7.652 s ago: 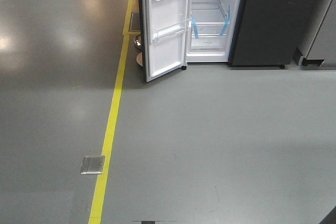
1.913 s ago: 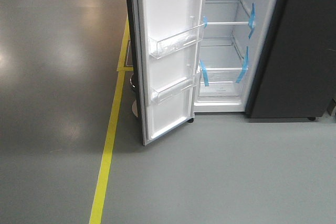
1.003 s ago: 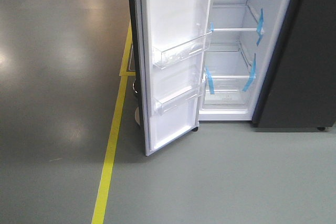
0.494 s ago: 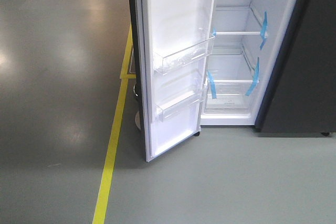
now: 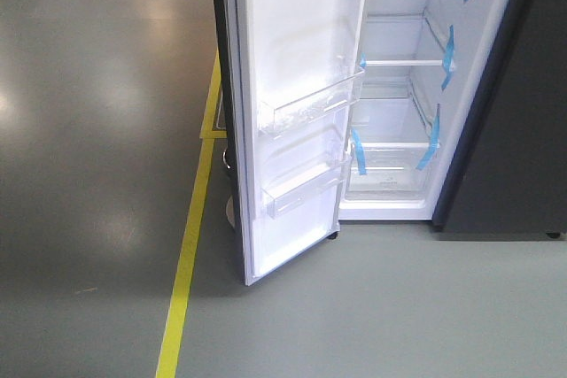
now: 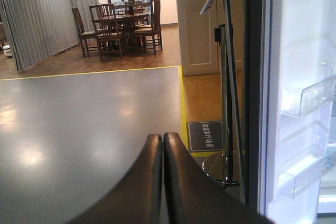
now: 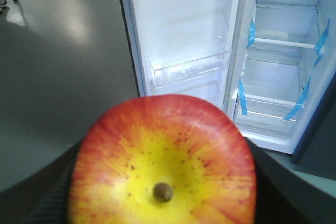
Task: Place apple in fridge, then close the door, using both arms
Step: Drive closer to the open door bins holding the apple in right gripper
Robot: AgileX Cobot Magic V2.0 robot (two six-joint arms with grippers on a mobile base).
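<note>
honestly the left gripper (image 6: 163,136) is just two smooth, glossy black fingers (image 6: 149,182), rounded and tapering to blunt tips, while the right fingers (image 7: 50,198) look matte black, faintly textured

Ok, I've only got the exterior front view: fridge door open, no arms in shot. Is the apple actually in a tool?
Observer: Yes. The right wrist view shows the apple gripped in the right tool, in front of the open fridge.
Operator: And the left tool?
Observer: The left tool is shut and holds nothing; the door sits at the edge of its view.
Operator: Anything behind that door?
Observer: A stand with a thin pole and a round shiny base, just beyond the door.
</note>
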